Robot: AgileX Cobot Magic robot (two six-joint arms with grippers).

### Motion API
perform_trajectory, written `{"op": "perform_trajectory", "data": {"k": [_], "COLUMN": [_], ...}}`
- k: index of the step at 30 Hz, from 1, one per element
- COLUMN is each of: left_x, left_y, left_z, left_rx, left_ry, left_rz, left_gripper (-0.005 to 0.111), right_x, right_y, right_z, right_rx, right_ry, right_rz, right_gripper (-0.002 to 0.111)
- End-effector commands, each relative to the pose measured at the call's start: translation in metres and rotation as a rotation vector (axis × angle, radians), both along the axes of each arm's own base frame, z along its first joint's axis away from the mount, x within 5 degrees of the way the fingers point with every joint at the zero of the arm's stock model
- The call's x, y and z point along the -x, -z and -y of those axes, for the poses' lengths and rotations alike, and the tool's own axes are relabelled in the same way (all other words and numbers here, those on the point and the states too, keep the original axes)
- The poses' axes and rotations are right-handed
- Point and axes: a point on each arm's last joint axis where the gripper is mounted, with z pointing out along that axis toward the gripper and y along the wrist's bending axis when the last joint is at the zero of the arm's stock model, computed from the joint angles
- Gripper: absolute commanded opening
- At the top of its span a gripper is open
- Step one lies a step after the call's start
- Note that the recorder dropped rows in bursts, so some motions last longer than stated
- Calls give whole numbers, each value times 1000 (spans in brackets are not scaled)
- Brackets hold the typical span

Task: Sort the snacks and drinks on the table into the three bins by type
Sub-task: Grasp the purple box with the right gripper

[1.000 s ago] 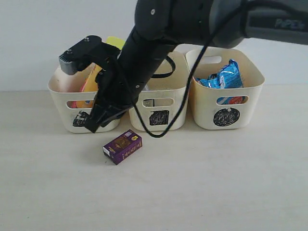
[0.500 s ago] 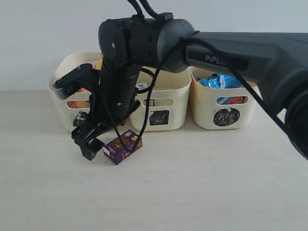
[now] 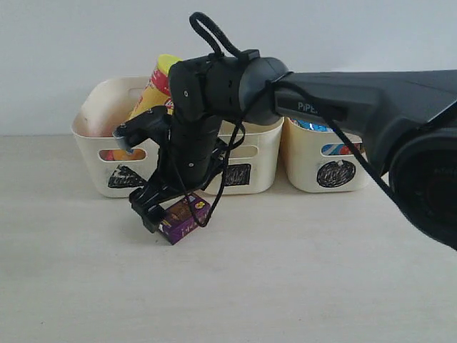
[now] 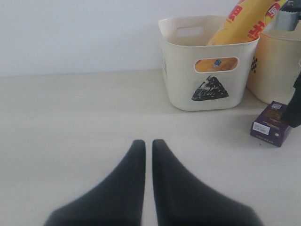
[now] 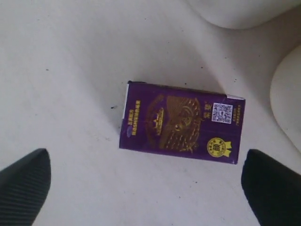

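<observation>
The purple box with yellow print [image 3: 187,219] lies flat on the table in front of the triangle bin [image 3: 100,136] and the square bin [image 3: 250,153]. My right gripper [image 3: 164,209] reaches across from the right and hangs open just above the purple box [image 5: 181,122]. Its fingertips [image 5: 26,183] stand off either short end without touching, and the right gripper [image 5: 148,190] holds nothing. A yellow crisp tube [image 3: 156,87] leans in the triangle bin. A strip of blue bag [image 3: 308,126] shows in the circle bin [image 3: 335,171]. My left gripper [image 4: 148,144] is shut and empty, well above the table.
The right arm's dark body [image 3: 235,78] and its cable loop hide much of the square bin and what is in it. In the left wrist view the triangle bin [image 4: 207,70] and purple box [image 4: 275,125] stand well ahead, with bare tabletop [image 4: 70,117] between.
The right arm swung down from in front of the triangle bin, and its open gripper came to straddle the purple box. The box has not moved.
</observation>
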Motion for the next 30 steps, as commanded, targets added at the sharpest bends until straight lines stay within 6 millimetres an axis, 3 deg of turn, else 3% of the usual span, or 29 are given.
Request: {"op": "perform_trajectory", "data": {"k": [1, 17, 30], "left_x": [0, 0, 0], "left_y": [0, 1, 1], "left_z": [0, 0, 0], "left_rx": [15, 14, 15], "left_ry": [-3, -3, -3], "left_rz": [7, 3, 5], "left_gripper": [4, 4, 4], "right_x": [-11, -25, -28], "right_y": [11, 44, 52], "right_z": [5, 6, 3], "right_rx": [-4, -6, -22], "right_ry": [20, 6, 5], "right_rz": [5, 25, 44], "right_gripper": [105, 104, 104]}}
